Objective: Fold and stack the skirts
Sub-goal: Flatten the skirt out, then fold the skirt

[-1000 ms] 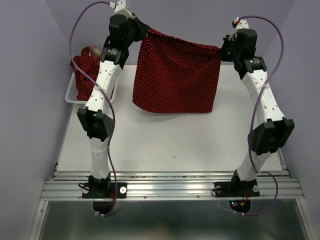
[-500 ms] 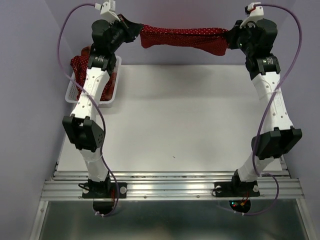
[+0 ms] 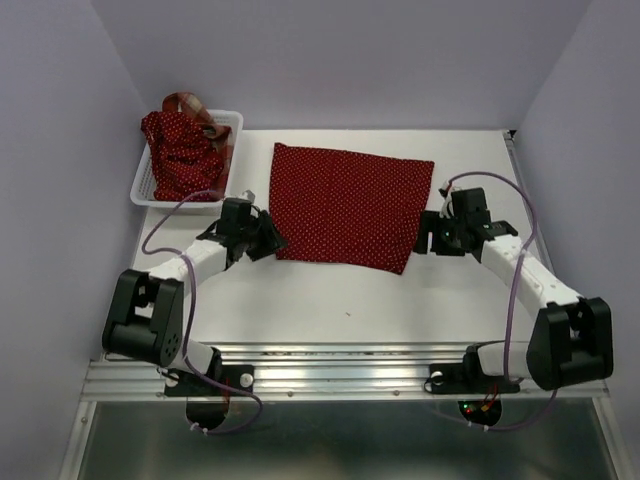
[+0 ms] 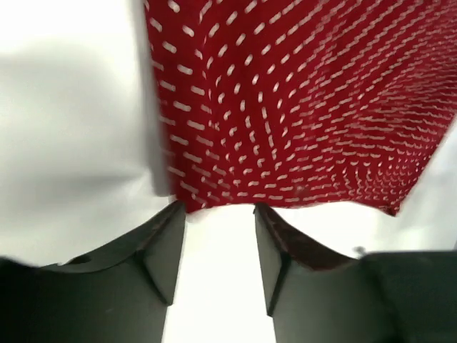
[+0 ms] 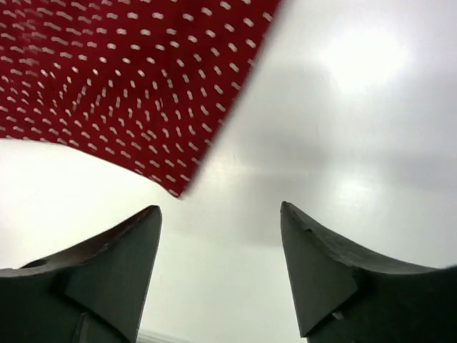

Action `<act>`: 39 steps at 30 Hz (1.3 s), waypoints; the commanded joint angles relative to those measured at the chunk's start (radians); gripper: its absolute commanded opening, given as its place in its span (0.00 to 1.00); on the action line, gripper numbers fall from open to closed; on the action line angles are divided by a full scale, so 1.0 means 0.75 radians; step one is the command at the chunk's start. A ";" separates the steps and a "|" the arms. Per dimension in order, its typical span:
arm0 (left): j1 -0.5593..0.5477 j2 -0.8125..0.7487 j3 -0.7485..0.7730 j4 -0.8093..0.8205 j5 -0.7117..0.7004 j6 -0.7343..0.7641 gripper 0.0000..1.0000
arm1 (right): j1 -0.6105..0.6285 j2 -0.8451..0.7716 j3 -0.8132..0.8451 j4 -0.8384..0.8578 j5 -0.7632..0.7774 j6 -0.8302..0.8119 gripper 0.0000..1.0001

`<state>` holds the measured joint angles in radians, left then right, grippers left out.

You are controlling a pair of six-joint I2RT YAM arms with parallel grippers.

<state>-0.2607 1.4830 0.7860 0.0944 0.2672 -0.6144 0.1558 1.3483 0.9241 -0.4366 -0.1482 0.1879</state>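
A dark red polka-dot skirt (image 3: 350, 205) lies spread flat on the white table. My left gripper (image 3: 272, 240) rests low at its near left corner, open, with bare table between the fingers; the skirt (image 4: 300, 107) hem sits just past the left gripper (image 4: 218, 214) tips. My right gripper (image 3: 425, 235) is beside the near right corner, open and empty. In the right wrist view the skirt (image 5: 121, 78) corner lies just beyond the right gripper (image 5: 220, 211). A second polka-dot skirt (image 3: 180, 155) and a plaid skirt (image 3: 185, 101) are heaped in the basket.
The white lattice basket (image 3: 228, 115) stands at the back left corner of the table. Lilac walls close in the left, back and right sides. A metal rail (image 3: 340, 375) runs along the near edge by the arm bases.
Both arms came down from holding the skirt stretched high at the back. The skirt now lies flat on the table, and both grippers have opened and let go.
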 commanded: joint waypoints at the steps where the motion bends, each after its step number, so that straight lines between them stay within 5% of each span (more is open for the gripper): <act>1: -0.014 -0.373 -0.044 -0.262 -0.170 -0.032 0.98 | 0.013 -0.306 -0.085 -0.158 0.057 0.195 1.00; 5: -0.018 -0.505 0.068 -0.518 -0.423 0.009 0.99 | 0.013 -0.338 0.027 -0.205 -0.005 0.238 1.00; 13: -0.049 -0.446 0.152 -0.361 -0.293 0.048 0.99 | 0.013 -0.102 0.216 -0.150 0.273 0.343 1.00; 17: -0.312 -0.339 0.265 -0.308 -0.342 0.201 0.99 | -0.019 0.124 0.403 -0.126 0.369 0.386 1.00; 27: -0.854 0.035 0.482 -0.044 -0.195 0.465 0.99 | -0.271 0.628 0.876 -0.117 0.136 0.267 1.00; 32: -0.992 0.303 0.658 -0.036 -0.082 0.527 0.99 | -0.369 0.847 1.056 -0.128 -0.091 0.257 1.00; 39: -1.072 0.577 0.874 -0.124 -0.097 0.551 0.99 | -0.386 0.918 1.077 -0.132 -0.111 0.214 1.00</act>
<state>-1.0592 1.8732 1.3262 0.0242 0.1841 -0.2394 -0.1413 2.0441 1.6836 -0.5514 -0.1825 0.3790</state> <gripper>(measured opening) 0.985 0.995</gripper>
